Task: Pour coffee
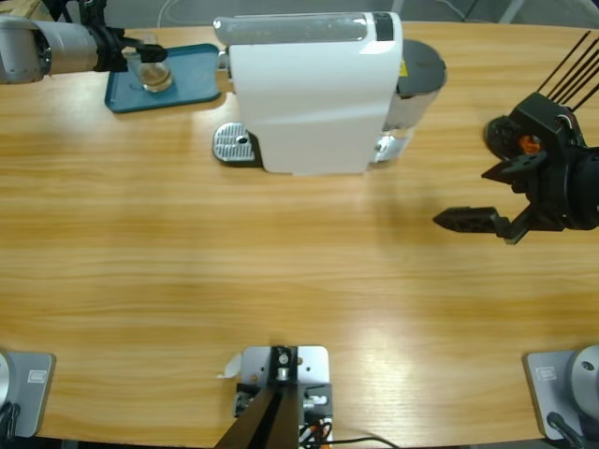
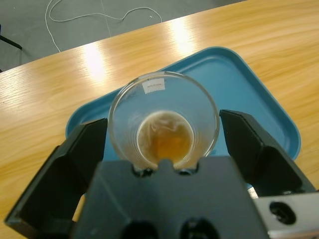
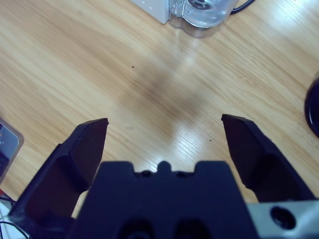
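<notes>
A long wooden counter (image 1: 281,281) with pale lengthwise grain fills the high view; near its far edge stands a white coffee machine (image 1: 314,94), boxy, with a glossy top strip and a black band at one end; at its front foot lies a round perforated metal drip plate (image 1: 234,143); behind it sits a grey-lidded clear water tank (image 1: 419,79), seen close in the right wrist view as a clear rounded base (image 3: 202,15); a teal tray (image 1: 187,79) with rounded corners lies just beside the machine; a thin white cable (image 2: 99,15) loops over the grey floor beyond the counter's edge.
</notes>
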### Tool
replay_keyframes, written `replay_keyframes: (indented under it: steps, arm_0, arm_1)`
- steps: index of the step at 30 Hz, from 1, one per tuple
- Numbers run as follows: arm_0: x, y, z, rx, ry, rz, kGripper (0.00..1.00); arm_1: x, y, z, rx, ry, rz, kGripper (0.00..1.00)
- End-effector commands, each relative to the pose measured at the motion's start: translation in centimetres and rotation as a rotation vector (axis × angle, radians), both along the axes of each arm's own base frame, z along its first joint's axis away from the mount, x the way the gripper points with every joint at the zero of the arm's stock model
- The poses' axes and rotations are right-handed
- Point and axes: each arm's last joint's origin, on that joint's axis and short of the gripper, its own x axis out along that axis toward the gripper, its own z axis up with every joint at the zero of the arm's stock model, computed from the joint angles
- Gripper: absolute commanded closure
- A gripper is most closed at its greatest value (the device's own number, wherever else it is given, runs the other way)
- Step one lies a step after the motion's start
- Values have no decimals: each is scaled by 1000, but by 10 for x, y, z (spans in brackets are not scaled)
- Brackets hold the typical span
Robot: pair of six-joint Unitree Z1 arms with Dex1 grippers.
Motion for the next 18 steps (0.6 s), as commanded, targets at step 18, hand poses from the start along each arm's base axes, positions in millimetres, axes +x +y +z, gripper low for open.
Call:
replay_keyframes:
  steps: [18]
  arm_0:
    - [-234,27,131,-77,32,-318,32]
  arm_1:
    - [-16,-13,9,19,-44,-9,0]
